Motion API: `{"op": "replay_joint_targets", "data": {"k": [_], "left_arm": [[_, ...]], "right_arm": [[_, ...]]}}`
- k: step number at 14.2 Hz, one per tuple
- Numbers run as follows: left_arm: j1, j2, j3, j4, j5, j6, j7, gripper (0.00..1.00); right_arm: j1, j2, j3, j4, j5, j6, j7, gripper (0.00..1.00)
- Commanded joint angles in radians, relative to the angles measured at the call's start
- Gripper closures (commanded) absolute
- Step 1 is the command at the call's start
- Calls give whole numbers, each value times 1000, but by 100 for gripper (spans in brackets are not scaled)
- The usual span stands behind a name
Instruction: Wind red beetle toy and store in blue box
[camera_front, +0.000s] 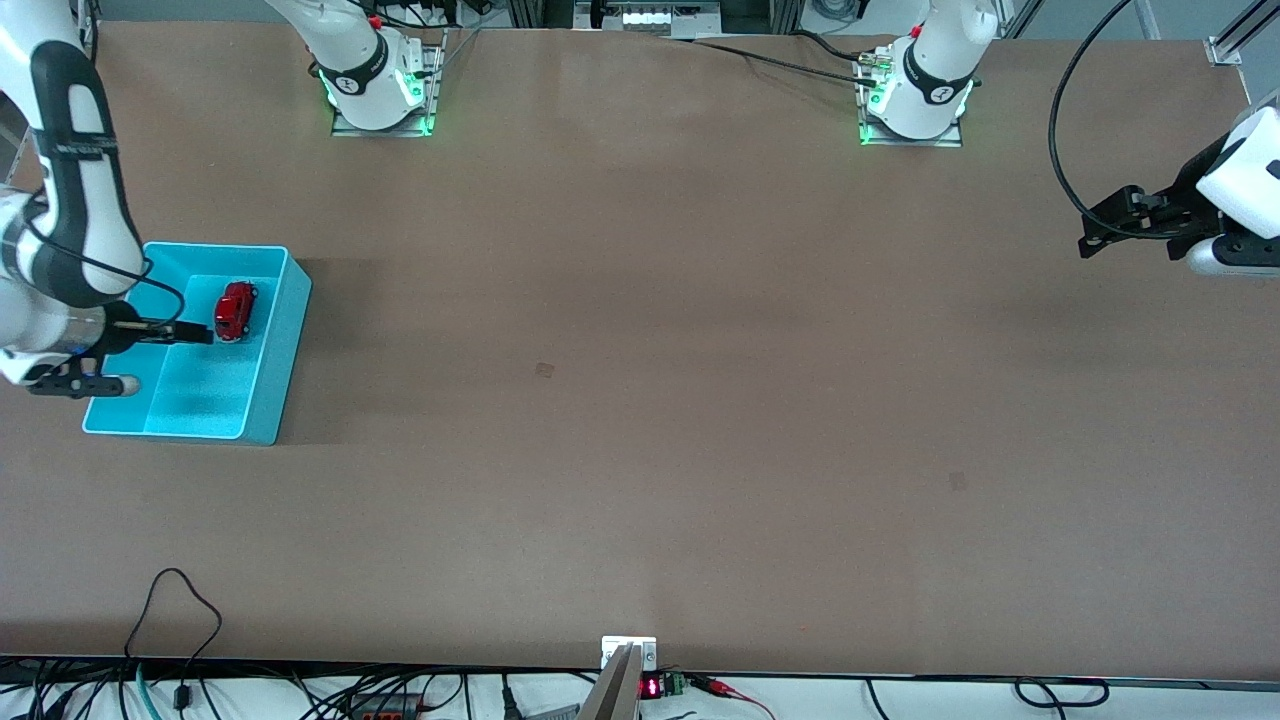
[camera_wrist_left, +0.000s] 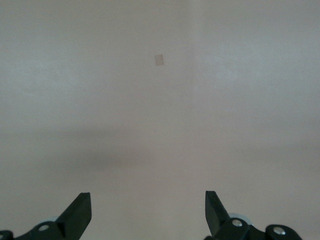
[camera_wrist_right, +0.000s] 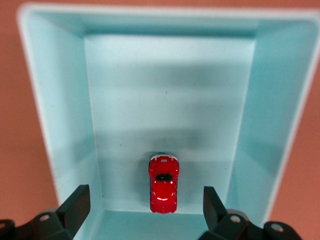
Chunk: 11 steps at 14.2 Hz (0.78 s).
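Note:
The red beetle toy (camera_front: 235, 310) lies on the floor of the blue box (camera_front: 285, 330), in the part of the box farther from the front camera. My right gripper (camera_front: 195, 333) is over the box, open and empty. In the right wrist view the toy (camera_wrist_right: 163, 183) rests on the box floor below my right gripper (camera_wrist_right: 145, 195), close to one box wall (camera_wrist_right: 65, 110), with a wide gap to each finger. My left gripper (camera_front: 1092, 232) is open and empty over bare table at the left arm's end; the left wrist view (camera_wrist_left: 148, 200) shows only tabletop beneath it.
The box stands at the right arm's end of the table. Small square marks show on the tabletop (camera_front: 545, 370) (camera_front: 958, 481) (camera_wrist_left: 159, 59). Cables and a small device (camera_front: 628, 655) lie along the table edge nearest the front camera.

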Motion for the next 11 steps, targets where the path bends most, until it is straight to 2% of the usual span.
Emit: {"op": "replay_joint_targets", "data": {"k": [1, 3, 5, 6, 11], "left_arm": [[-5, 16, 2, 34, -16, -24, 2, 0], [-5, 16, 2, 34, -16, -23, 2, 0], [-5, 14, 1, 34, -16, -24, 2, 0], [-5, 16, 1, 34, -16, -24, 2, 0], [-5, 16, 1, 34, -16, -24, 2, 0]], "right_arm": [[0, -33, 56, 128, -55, -142, 4, 0], [3, -53, 77, 221, -60, -269, 4, 0], [3, -76, 141, 315, -109, -403, 13, 0], [0, -88, 158, 347, -98, -444, 45, 0], [0, -197, 174, 355, -67, -556, 143, 0]]}}
